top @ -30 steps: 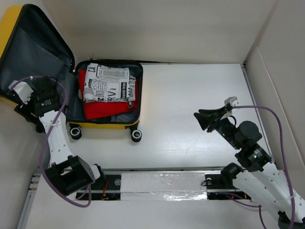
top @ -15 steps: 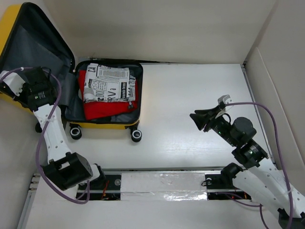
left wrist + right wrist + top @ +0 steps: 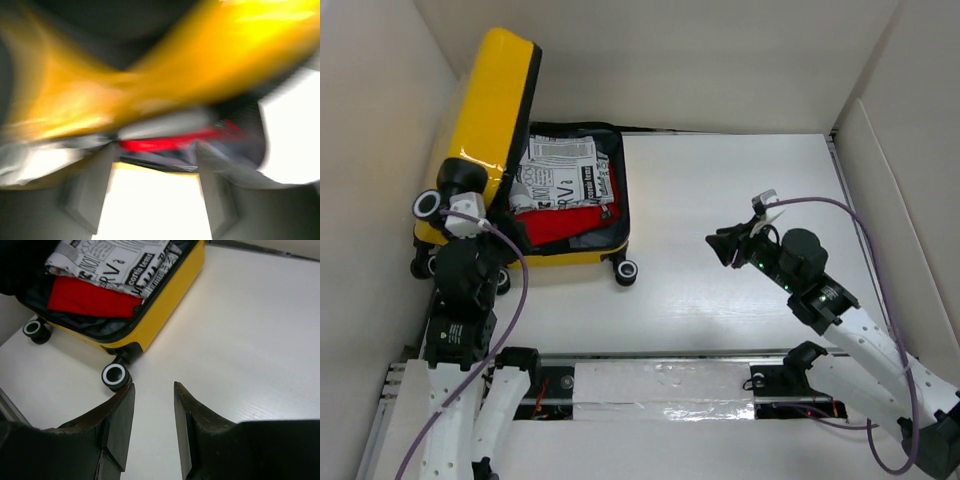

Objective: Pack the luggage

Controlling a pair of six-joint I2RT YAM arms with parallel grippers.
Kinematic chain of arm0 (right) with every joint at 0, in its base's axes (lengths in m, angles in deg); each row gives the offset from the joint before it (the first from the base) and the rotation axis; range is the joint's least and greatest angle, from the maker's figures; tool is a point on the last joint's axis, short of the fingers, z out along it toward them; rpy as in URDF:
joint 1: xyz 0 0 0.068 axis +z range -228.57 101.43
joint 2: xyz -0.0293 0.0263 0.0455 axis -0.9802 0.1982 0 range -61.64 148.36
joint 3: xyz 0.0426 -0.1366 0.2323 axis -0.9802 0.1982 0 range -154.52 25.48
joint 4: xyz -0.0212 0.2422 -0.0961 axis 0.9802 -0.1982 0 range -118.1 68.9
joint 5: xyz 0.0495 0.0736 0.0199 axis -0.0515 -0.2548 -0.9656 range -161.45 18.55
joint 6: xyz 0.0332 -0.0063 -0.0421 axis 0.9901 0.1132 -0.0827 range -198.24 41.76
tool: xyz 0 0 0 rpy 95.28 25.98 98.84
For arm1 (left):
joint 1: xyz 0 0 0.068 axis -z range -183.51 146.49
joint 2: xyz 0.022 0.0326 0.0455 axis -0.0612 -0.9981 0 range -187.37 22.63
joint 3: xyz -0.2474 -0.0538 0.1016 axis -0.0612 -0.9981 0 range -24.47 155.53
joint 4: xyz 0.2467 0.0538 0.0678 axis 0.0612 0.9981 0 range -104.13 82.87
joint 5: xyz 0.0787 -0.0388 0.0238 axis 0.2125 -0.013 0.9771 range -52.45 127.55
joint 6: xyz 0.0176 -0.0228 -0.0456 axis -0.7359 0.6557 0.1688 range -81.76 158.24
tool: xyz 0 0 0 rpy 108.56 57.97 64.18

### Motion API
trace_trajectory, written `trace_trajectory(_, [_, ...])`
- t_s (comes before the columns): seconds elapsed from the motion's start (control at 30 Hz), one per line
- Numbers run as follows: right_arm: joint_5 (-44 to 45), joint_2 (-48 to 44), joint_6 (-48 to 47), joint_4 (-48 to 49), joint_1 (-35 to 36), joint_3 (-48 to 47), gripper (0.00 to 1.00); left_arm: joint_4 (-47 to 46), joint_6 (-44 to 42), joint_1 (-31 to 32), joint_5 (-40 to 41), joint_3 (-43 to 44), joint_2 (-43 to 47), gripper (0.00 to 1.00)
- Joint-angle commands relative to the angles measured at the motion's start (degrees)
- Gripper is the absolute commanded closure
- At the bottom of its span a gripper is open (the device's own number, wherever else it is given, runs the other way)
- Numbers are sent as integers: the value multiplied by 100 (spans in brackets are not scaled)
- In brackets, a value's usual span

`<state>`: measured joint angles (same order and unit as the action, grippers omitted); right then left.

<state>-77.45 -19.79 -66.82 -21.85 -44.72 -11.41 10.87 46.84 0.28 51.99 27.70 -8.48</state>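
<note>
The yellow luggage (image 3: 575,255) lies at the back left with its lid (image 3: 500,90) raised steeply over the base. Inside lie a newspaper-print cloth (image 3: 565,170) and a red garment (image 3: 565,225). My left gripper (image 3: 480,228) is at the luggage's near left corner under the lid, open and holding nothing. Its wrist view is blurred: open gripper (image 3: 156,150), yellow shell (image 3: 200,65), red garment (image 3: 170,142). My right gripper (image 3: 725,245) is open and empty over the table, right of the luggage. In its wrist view the gripper (image 3: 153,386) points at the luggage (image 3: 165,295), cloth (image 3: 115,260) and red garment (image 3: 90,297).
Black wheels with white rings stick out at the luggage's near edge (image 3: 626,270), one close to my right gripper's left finger in the wrist view (image 3: 115,376). White walls enclose the table on the left, back and right. A metal rail (image 3: 660,385) runs along the near edge.
The lid has swung up from lying flat open at the left to standing steeply over the base. My left arm came round to the luggage's near left corner. My right gripper moved slightly left.
</note>
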Motion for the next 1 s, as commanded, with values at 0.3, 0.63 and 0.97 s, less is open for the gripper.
trace_trajectory(0.3, [292, 641, -17, 436, 52, -258, 55, -55, -306, 465, -7359, 278, -378, 9])
trace_trajectory(0.63, [266, 843, 9, 418, 105, -311, 94, -1630, 1126, 465, -5352, 1277, -1141, 68])
trace_trajectory(0.97, [424, 1615, 256, 603, 157, -793, 98, -768, 1495, -1086, -583, 3553, -4346, 100])
